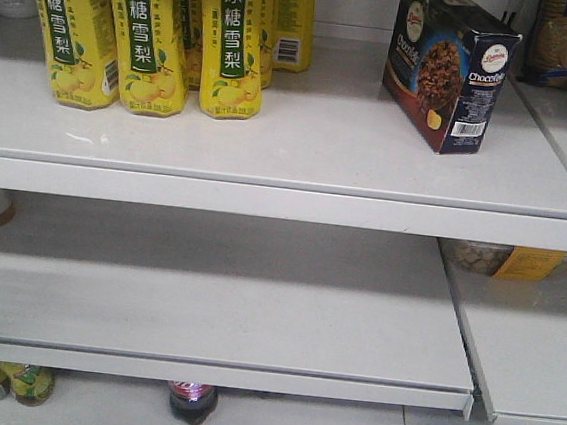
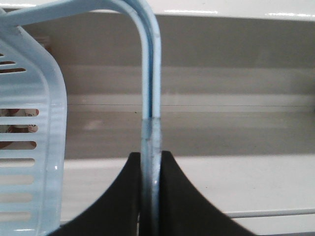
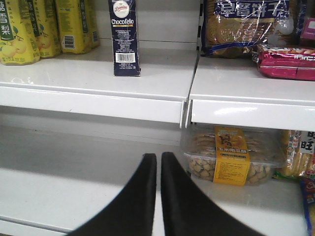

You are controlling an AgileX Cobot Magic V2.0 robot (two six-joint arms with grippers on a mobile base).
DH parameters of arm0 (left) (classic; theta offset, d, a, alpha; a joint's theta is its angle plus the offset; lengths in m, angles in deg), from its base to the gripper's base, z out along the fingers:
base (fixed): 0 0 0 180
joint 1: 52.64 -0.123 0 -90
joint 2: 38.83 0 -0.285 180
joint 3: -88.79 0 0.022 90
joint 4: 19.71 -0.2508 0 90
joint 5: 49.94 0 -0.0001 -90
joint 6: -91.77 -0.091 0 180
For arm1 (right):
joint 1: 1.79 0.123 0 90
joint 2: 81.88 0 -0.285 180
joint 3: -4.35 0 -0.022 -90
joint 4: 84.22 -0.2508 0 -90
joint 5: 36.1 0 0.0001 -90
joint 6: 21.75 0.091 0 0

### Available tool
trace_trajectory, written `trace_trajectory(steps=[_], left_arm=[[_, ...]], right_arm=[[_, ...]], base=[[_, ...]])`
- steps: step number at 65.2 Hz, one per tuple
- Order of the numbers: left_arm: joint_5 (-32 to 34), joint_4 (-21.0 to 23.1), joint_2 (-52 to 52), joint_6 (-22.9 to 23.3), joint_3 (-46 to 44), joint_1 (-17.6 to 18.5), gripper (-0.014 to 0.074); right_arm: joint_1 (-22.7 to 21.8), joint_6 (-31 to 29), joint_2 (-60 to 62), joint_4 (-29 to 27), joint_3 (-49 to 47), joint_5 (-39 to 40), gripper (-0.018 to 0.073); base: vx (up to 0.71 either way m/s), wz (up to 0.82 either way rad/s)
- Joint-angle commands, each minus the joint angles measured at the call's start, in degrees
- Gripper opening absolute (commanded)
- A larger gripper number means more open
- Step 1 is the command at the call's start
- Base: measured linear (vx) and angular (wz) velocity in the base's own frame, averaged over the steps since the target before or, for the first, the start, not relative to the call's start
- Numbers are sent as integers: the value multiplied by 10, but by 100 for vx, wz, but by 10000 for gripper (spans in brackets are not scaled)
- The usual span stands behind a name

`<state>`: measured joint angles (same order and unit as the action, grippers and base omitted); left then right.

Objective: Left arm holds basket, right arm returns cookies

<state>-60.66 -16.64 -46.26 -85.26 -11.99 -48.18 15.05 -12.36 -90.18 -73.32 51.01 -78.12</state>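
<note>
The cookies (image 1: pixel 448 70), a dark navy "Chocofello" box, stand upright on the upper white shelf (image 1: pixel 299 159), right of the yellow bottles. In the right wrist view the cookies (image 3: pixel 123 37) show their barcode side, far above and left of my right gripper (image 3: pixel 158 160). That gripper is shut with nothing between its black fingers, low in front of the lower shelf. My left gripper (image 2: pixel 151 157) is shut on a hoop handle of the light blue basket (image 2: pixel 29 147), whose slotted side hangs at the left. Neither arm appears in the front view.
Yellow drink bottles (image 1: pixel 150 34) line the upper shelf's left. On the adjoining right shelf sit blue biscuit bags (image 3: pixel 246 24) and a red packet (image 3: pixel 288 61). A clear tub with a yellow label (image 3: pixel 231 157) rests under it. More bottles (image 1: pixel 192 402) stand at the bottom.
</note>
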Motion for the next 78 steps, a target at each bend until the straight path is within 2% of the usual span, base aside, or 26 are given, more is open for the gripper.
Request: trace_trajectory(steps=[1, 66, 78], left_arm=[[62, -21, 10, 15, -17, 0, 0], [62, -20, 10, 13, -18, 0, 0], [62, -20, 10, 13, -18, 0, 0]], right_arm=[[-2, -2, -10, 4, -12, 40, -11], [-2, -2, -10, 5, -12, 40, -11], [-19, 0, -10, 16, -7, 92, -8]], base=[[0, 0], [0, 0], [0, 0]])
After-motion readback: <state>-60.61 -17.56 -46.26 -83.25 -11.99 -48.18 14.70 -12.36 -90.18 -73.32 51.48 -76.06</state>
